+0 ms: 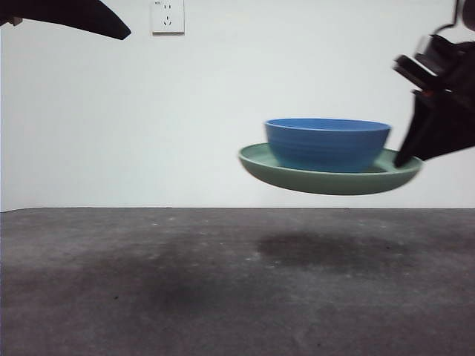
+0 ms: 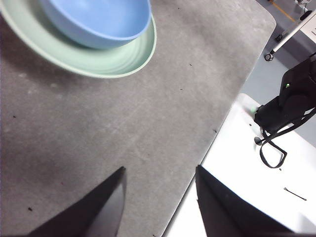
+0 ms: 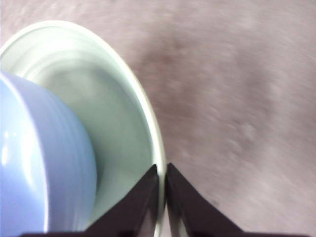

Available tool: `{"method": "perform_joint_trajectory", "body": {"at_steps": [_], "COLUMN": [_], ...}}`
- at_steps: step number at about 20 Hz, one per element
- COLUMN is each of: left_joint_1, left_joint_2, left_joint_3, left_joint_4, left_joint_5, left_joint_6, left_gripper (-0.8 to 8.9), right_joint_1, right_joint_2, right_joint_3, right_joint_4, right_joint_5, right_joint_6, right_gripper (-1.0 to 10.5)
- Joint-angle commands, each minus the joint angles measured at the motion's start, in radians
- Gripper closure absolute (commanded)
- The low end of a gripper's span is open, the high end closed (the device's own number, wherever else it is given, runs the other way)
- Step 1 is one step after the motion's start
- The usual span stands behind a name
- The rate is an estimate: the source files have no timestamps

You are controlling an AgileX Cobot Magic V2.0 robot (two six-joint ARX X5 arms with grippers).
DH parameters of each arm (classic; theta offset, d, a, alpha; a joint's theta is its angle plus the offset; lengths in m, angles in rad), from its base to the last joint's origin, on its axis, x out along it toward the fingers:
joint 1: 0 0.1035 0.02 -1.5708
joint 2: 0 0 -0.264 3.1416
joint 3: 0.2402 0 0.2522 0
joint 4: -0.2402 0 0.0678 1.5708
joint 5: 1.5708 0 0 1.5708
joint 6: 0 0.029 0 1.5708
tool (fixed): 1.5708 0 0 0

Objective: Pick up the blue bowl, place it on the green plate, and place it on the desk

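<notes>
The blue bowl (image 1: pixel 327 144) sits inside the green plate (image 1: pixel 256 162), and both hang in the air well above the desk (image 1: pixel 148 282). My right gripper (image 1: pixel 407 157) is shut on the plate's right rim (image 3: pixel 159 148) and holds it up; the bowl (image 3: pixel 39 163) fills the near side of the plate in the right wrist view. My left gripper (image 2: pixel 159 183) is open and empty, high over the desk's edge, away from the plate (image 2: pixel 108 59) and bowl (image 2: pixel 98 19). It shows as a black tip at the top left of the front view (image 1: pixel 82 16).
A dark shadow lies on the desk (image 1: pixel 326 248) under the lifted plate. A wall socket (image 1: pixel 168 15) is on the white back wall. Beyond the desk's edge there is a white surface with a black strap (image 2: pixel 271 148) and black equipment (image 2: pixel 291 98).
</notes>
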Motion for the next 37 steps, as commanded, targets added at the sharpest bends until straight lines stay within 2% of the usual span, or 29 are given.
{"method": "perform_joint_trajectory", "body": {"at_steps": [1, 10, 17, 21, 25, 28, 30, 33, 37], "left_joint_1": [-0.005, -0.005, -0.005, -0.005, -0.005, -0.005, -0.005, -0.005, -0.005], "left_joint_2": [0.005, 0.005, 0.005, 0.005, 0.005, 0.005, 0.005, 0.005, 0.005], "left_joint_3": [0.005, 0.005, 0.005, 0.005, 0.005, 0.005, 0.005, 0.005, 0.005], "left_joint_4": [0.011, 0.011, 0.007, 0.0, -0.015, -0.014, -0.014, -0.015, -0.014], "left_joint_5": [0.005, 0.005, 0.005, 0.005, 0.005, 0.005, 0.005, 0.005, 0.005], "left_joint_6": [0.005, 0.005, 0.005, 0.005, 0.005, 0.005, 0.005, 0.005, 0.005], "left_gripper": [5.87, 5.88, 5.88, 5.88, 5.88, 5.87, 5.87, 5.87, 5.87], "right_joint_1": [0.066, 0.24, 0.263, 0.265, 0.265, 0.265, 0.264, 0.263, 0.262], "right_joint_2": [0.009, 0.201, 0.387, 0.431, 0.431, 0.428, 0.41, 0.338, 0.162], "right_joint_3": [0.049, 0.149, 0.149, 0.149, 0.149, 0.149, 0.149, 0.149, 0.149], "right_joint_4": [0.022, 0.089, 0.165, 0.173, 0.168, 0.155, 0.142, 0.1, -0.012], "right_joint_5": [0.033, 0.096, 0.098, 0.1, 0.099, 0.102, 0.112, 0.184, 0.231], "right_joint_6": [0.047, 0.114, 0.143, 0.142, 0.142, 0.142, 0.142, 0.118, 0.027], "right_gripper": [9.4, 9.4, 9.4, 9.4, 9.2, 7.5, 7.4, 7.4, 7.4]}}
